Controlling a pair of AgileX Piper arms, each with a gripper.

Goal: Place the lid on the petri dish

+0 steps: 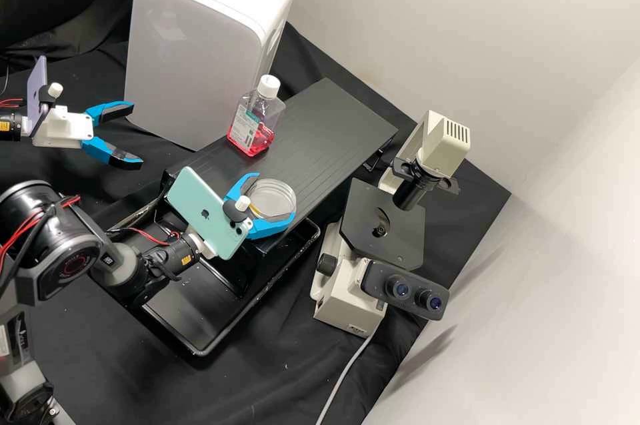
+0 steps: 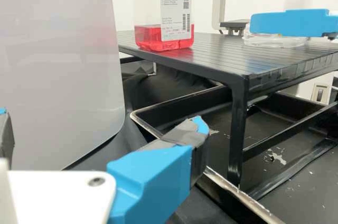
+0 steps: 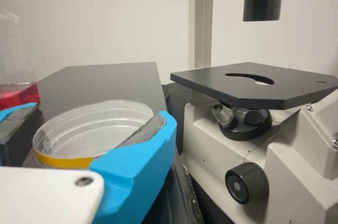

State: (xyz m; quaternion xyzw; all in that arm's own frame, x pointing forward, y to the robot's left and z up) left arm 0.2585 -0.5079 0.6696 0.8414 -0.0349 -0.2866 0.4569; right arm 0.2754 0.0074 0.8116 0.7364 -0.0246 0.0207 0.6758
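Across the whole scene the black-draped surface [image 1: 280, 378] is carrying everything I am working with. At its far left a big white rounded box [image 1: 200, 45] is standing upright. To the right a beige-and-black microscope [image 1: 380, 258] is sitting with its eyepieces pointing toward the near side. Between the two, a flat black shelf [image 1: 320, 131] is standing on legs over a shallow black tray [image 1: 193, 308], bridging it.

I am holding my left pincer [image 1: 132, 133] in the air just beside the white box, off the left side of the shelf. Its blue fingers are standing spread wide, gripping nothing.

I am holding my right pincer [image 1: 275, 197] low over the near end of the shelf, with a mint-green phone [image 1: 203, 211] riding on its wrist. Its two fingers are pressing on opposite sides of the petri dish [image 3: 90, 129], pinching it.

A clear flask [image 1: 255, 121] with a white cap and red liquid is standing upright on the shelf, near the white box and well apart from the dish.

That dish, clear and round with a yellow band along its lower edge, is sitting on the shelf top at its near end. In my right wrist view the microscope stage is showing beyond it.
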